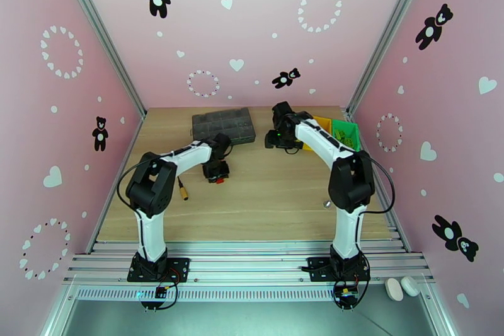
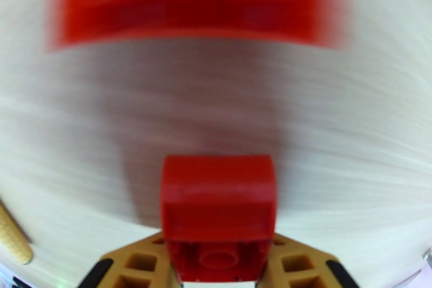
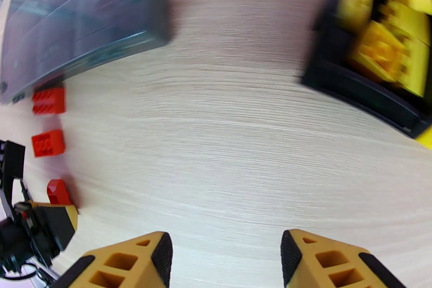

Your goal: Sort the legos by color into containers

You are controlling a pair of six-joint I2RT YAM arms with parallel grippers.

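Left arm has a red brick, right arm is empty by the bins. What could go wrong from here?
The left gripper pinches only one end of the red brick; it could twist or drop in transit.
The open right gripper sits between it and the bins, so a carry there may hit it.
The dark-walled bin holds yellow bricks; a red one there would mix colours.

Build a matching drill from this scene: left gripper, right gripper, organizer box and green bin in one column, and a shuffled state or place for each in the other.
1. left gripper
2. right gripper
3. organizer box
4. green bin

A. far right corner of the table
B. open, nothing between its fingers
C. far edge of the table, near the middle
D. shut on a red lego

Pairs: 1-D, 2-B, 3-C, 4-A
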